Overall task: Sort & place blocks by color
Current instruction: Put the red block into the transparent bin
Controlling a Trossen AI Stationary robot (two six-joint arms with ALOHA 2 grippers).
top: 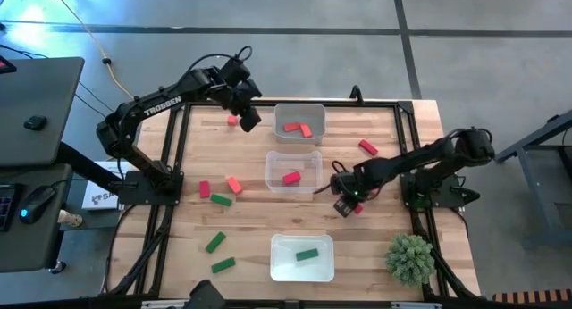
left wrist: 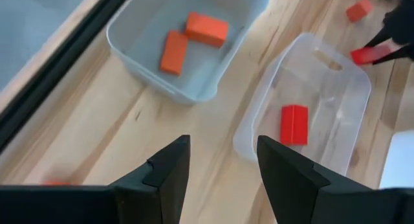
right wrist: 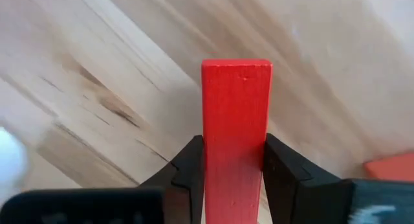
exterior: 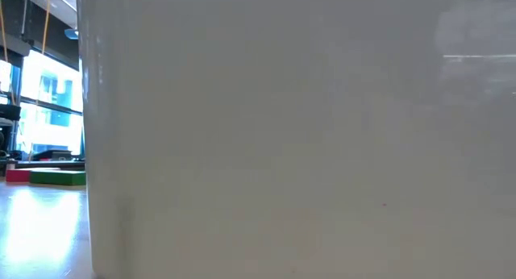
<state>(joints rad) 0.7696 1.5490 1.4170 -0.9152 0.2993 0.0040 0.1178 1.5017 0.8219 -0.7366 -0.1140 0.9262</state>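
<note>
Right end effector (top: 347,204) sits low over the bench (top: 375,255), just right of the middle clear tray (top: 293,171). Its fingers (right wrist: 191,169) pinch a deep red bar (right wrist: 235,133) — the bar juts forward between the pads, over bare wood in the right wrist view. An orange-red block (right wrist: 391,167) shows at the edge of that view, close by.

Left end effector (left wrist: 220,160) hovers at the far side of the bench, just left of the far tray (top: 299,121), fingers spread with nothing between them.

Block positions, high view:
- Far tray: two orange-red blocks (top: 298,128), side by side.
- Middle clear tray: one red block (top: 291,177).
- Near white tray (top: 302,257): one green block (top: 307,254).
- Loose, left side of bench: a deep red block (top: 204,189), an orange-red block (top: 234,184), and a green block (top: 221,200) near each other; two more green blocks (top: 214,243) farther toward the near edge.
- Loose, far left: a small red block (top: 231,121) beside the left end effector.
- Loose, right: a red block (top: 367,147) beyond the right arm.

Spiky green plant ball (top: 410,257) rests at the near right corner. Low view is almost wholly filled by a pale tray wall — only a red and a green block legible on the bench at the left edge.
</note>
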